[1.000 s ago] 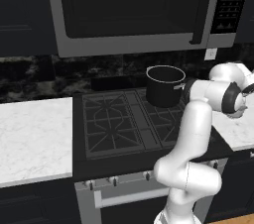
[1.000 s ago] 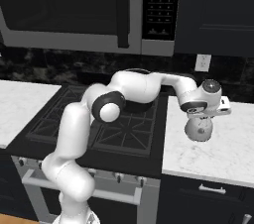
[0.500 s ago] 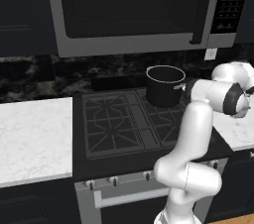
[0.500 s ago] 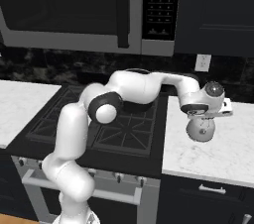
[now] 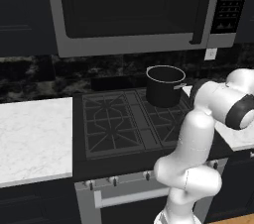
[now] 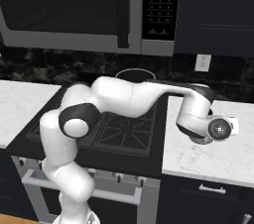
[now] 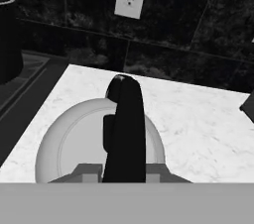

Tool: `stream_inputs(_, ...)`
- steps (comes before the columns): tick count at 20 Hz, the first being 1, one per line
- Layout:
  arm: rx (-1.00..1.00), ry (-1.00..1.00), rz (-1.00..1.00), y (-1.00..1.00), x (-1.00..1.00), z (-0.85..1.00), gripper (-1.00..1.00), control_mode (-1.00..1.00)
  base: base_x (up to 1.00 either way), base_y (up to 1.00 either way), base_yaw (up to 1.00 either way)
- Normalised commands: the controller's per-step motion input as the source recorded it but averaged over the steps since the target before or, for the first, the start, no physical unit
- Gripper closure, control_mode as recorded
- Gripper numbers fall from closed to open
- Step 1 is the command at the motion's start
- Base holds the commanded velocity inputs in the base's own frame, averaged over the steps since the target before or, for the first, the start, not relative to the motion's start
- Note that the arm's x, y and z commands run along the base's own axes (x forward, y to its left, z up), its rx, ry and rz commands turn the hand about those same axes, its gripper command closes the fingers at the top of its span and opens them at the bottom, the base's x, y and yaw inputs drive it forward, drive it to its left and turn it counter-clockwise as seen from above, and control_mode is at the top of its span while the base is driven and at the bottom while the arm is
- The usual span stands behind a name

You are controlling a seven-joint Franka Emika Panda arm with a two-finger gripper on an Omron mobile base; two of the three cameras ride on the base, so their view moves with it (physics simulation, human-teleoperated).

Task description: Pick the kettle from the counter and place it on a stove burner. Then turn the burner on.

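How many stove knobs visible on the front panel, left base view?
3: small knobs in a row along the stove's front edge, one, next, third. The arm covers the panel's right part, so more may be hidden.

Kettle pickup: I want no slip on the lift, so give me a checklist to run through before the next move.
1. Kettle upright on the counter: ok.
2. Tool lined up over the black handle, which runs up the middle of the hand view: ok.
3. Fingers closed on the handle: cannot tell; the tips are hidden in the hand view and the hand blocks the right base view.
4. Near-left stove burner free of cookware: ok.
5. Pot off that burner: ok; it sits on the back-right grate.
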Motion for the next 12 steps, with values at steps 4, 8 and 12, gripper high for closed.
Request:
stream_inputs(4, -0.02, -0.07, 0.0, 0.82, -1.0, 1.0, 1.0, -1.0, 0.0, 0.0, 0.0)
stream_inputs(8, -0.03, 0.0, 0.01, 1.0, -1.0, 0.99, 1.0, -1.0, 0.0, 0.0, 0.0)
stream_inputs(12, -0.01, 0.0, 0.02, 1.0, -0.88, 0.64, 1.0, -1.0, 0.0, 0.0, 0.0)
